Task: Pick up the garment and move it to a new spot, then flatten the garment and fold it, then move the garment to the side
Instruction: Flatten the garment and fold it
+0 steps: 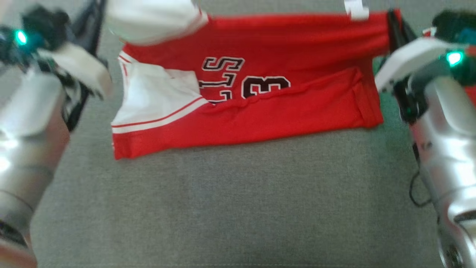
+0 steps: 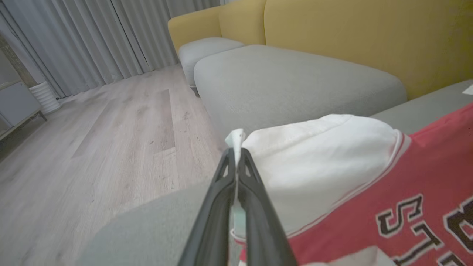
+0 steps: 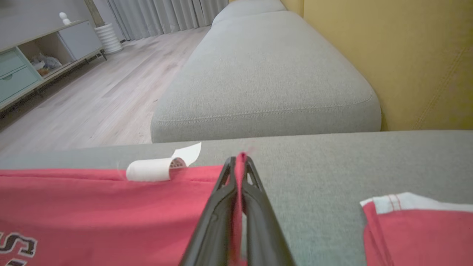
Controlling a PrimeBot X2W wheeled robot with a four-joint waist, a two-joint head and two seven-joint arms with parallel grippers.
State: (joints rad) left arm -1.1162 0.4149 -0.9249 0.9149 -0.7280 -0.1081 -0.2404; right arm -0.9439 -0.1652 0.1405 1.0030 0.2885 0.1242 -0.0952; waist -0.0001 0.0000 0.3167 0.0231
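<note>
Both tools are clamped on the jersey (image 1: pixel 282 111), spread across the far half of the cushion (image 1: pixel 223 208): left tool (image 2: pixel 236 153) pinching its white sleeve, right tool (image 3: pixel 240 159) nipping a red edge. Light, soft, floppy stuff, I'd say, so corners and hems are the hold. Head view gives the whole spread and folded near flap; wrist views give the pinches, looking low and forward.

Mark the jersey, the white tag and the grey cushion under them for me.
jersey (image 1: pixel 297 111): head view, red cloth just below the number.
tag (image 3: pixel 147 170): right wrist view, the rolled white part at the jersey's edge.
cushion (image 1: pixel 238 208): head view, bare grey fabric nearer than the jersey.
</note>
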